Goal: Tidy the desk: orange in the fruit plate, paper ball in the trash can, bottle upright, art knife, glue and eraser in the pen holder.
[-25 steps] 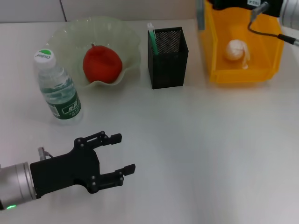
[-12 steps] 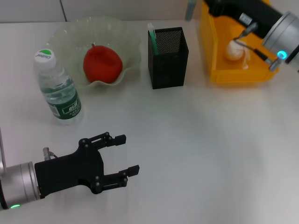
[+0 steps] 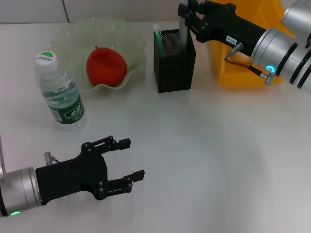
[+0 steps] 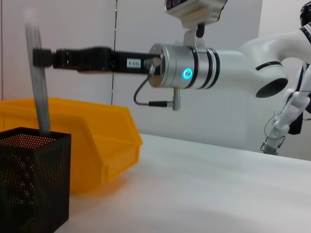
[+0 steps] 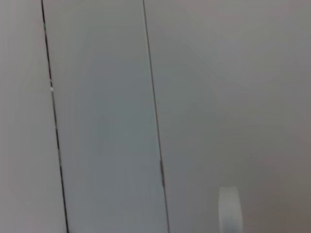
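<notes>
My right gripper (image 3: 184, 13) is shut on a long grey art knife (image 3: 182, 34) and holds it upright, its lower end inside the black mesh pen holder (image 3: 175, 63). The left wrist view shows the same: the right gripper (image 4: 40, 57), the knife (image 4: 40, 102) and the pen holder (image 4: 31, 179). A green-tipped item (image 3: 158, 36) stands in the holder's left corner. The orange (image 3: 106, 66) lies in the pale green fruit plate (image 3: 73, 34). The bottle (image 3: 60, 92) stands upright. My left gripper (image 3: 134, 158) is open and empty over the near left table.
The yellow bin (image 3: 243, 73) stands behind the right arm (image 3: 272, 48), which hides its inside, so the paper ball is out of sight. The bin also shows in the left wrist view (image 4: 102, 145). The right wrist view shows a wall and the end of the knife.
My right arm has swung left from over the yellow bin to over the pen holder, carrying the grey knife. The paper ball is now hidden. The left gripper has hardly moved.
</notes>
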You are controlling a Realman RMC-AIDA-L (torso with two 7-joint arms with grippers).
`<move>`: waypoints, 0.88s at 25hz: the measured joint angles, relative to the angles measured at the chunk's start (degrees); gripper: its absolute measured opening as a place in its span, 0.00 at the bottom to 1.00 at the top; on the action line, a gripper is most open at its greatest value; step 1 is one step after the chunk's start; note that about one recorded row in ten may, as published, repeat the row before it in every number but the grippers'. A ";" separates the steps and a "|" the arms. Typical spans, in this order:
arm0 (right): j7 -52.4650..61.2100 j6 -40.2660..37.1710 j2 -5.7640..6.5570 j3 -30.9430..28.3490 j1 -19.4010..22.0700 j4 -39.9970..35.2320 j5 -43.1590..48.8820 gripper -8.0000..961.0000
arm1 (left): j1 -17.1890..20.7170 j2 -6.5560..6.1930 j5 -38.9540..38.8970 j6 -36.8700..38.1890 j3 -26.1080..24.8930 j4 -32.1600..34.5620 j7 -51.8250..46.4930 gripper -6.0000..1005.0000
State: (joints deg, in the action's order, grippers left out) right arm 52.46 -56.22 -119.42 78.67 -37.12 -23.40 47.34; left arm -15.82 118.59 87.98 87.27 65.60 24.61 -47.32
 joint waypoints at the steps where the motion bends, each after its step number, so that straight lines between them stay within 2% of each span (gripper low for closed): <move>1: -0.52 0.66 -0.02 0.18 0.16 0.19 0.18 0.21 | 0.00 0.00 0.00 0.00 0.00 0.00 0.00 0.78; 3: -0.72 0.59 -0.02 0.23 0.40 0.20 0.25 0.22 | 0.00 0.00 0.00 0.00 0.00 0.00 0.00 0.78; 7: -1.24 -3.82 -0.01 -0.15 2.80 -0.90 0.44 0.31 | -0.39 -0.03 0.00 0.19 -0.01 0.00 0.03 0.78; 10: 2.22 -11.52 0.83 0.00 7.59 -4.83 1.19 0.37 | -0.70 -0.16 0.05 0.87 0.33 0.15 -0.45 0.78; 11: 5.53 -17.89 1.77 -0.47 11.55 -7.47 3.56 0.39 | -0.80 -0.20 0.11 1.17 0.26 0.23 -0.59 0.78; 12: 5.53 -17.89 1.77 -0.47 11.55 -7.47 3.56 0.41 | -0.95 -0.20 0.17 1.26 0.14 0.26 -0.62 0.78; 14: 6.04 -25.65 2.35 -3.07 15.76 -8.53 6.58 0.46 | -1.13 -0.20 0.24 1.26 0.04 0.26 -0.64 0.78; 15: 5.16 -29.15 2.46 -5.04 17.72 -8.56 8.18 0.57 | -1.30 -0.21 0.28 1.24 -0.03 0.23 -0.65 0.78; 16: 3.46 -34.33 2.43 -9.82 21.24 -8.64 12.18 0.68 | -1.37 -0.20 0.28 1.23 -0.04 0.21 -0.66 0.78; 17: 3.46 -34.33 2.43 -9.82 21.24 -8.64 12.18 0.71 | -1.47 -0.23 0.26 1.23 -0.07 0.14 -0.67 0.78; 18: 2.85 -36.29 2.38 -12.30 22.57 -8.49 14.67 0.75 | -1.48 -0.25 0.21 1.22 -0.09 0.16 -0.67 0.78; 22: -0.37 -42.10 2.44 -18.82 25.13 -5.62 27.51 0.88 | -1.42 -0.27 0.03 1.04 -0.12 0.44 -0.69 0.78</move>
State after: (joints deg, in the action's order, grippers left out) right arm 52.09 -98.31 -116.97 59.86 -11.98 -29.02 74.86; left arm -17.24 118.32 88.01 88.31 65.47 25.04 -48.01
